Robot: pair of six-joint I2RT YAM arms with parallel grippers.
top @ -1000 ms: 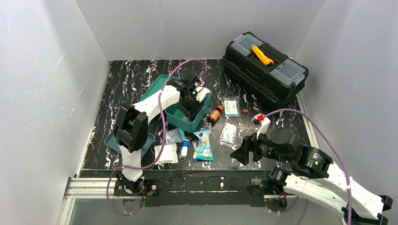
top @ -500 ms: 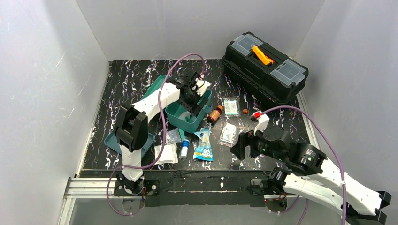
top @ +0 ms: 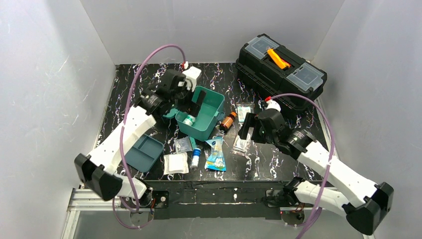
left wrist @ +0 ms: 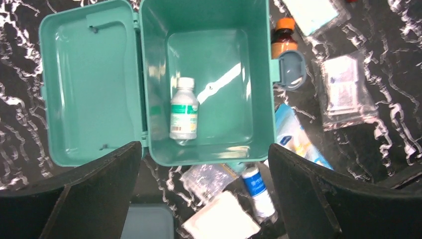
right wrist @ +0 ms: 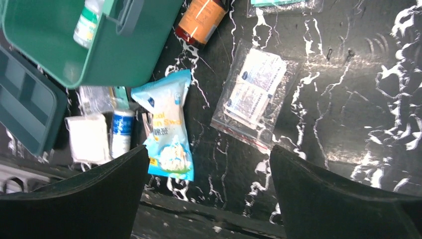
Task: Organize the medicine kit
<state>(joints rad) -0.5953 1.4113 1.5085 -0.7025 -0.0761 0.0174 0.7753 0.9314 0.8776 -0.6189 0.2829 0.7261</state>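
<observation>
Overhead view first: I see the medicine kit (top: 199, 130) standing open on the black marbled table (top: 134, 89), a little left of centre. The left pincer (top: 191, 102) hangs over its upper left edge, fingers spread wide and gripping nothing. A white bottle (top: 189, 119) lies inside the box. The darker inner tray (top: 144, 152) sits apart at lower left. A gauze pad (top: 175, 163), a blue-labelled vial (top: 196, 157) and a blue packet (top: 216, 154) lie along the near side below the kit. An amber bottle (top: 228, 121) lies just right of the box. The right pincer (top: 250, 130), right of centre, is spread too and empty, over a clear packet (top: 242, 142). The black toolbox (top: 281, 69) sits shut at upper right. From the left wrist I look straight down into the kit: its lid (left wrist: 84, 84) lies flat to the left, and the white bottle is on its side on the box floor, cap toward the top of the frame. My two dark fingers (left wrist: 89, 194) are wide apart at the bottom corners. From the right wrist, the clear packet lies on the table at upper centre, above my open fingers and touching neither. The blue packet is left of it, and the kit's corner fills the upper left.
</observation>
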